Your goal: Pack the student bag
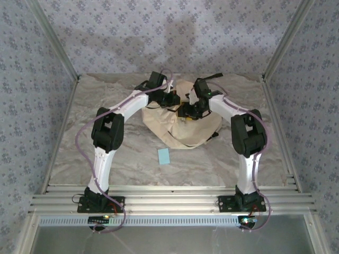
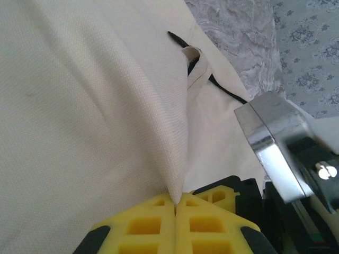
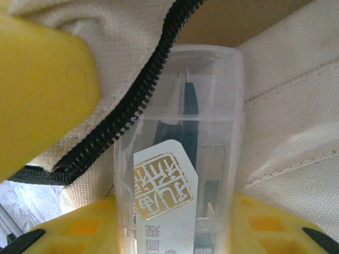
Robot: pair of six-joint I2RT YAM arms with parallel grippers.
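Observation:
The student bag [image 1: 186, 127], cream fabric with black zippers, lies at the table's middle back. My left gripper [image 1: 174, 99] is shut, and in the left wrist view its yellow fingers [image 2: 143, 222] pinch a raised fold of the bag's cloth [image 2: 177, 174]. My right gripper [image 3: 177, 233] is shut on a clear plastic case [image 3: 180, 106] that holds dark pens and carries a white label with a gold seal. The case's far end pokes into the bag's opening [image 3: 238, 24], just past the black zipper teeth [image 3: 132, 108]. From above, the right gripper [image 1: 192, 108] sits over the bag's top.
A small light-blue card [image 1: 163, 156] lies on the marble table in front of the bag. Metal frame posts and patterned walls ring the table. The right arm's shiny metal part [image 2: 270, 143] is close to the left gripper. A yellow finger [image 3: 37, 84] of the left gripper holds the bag's edge.

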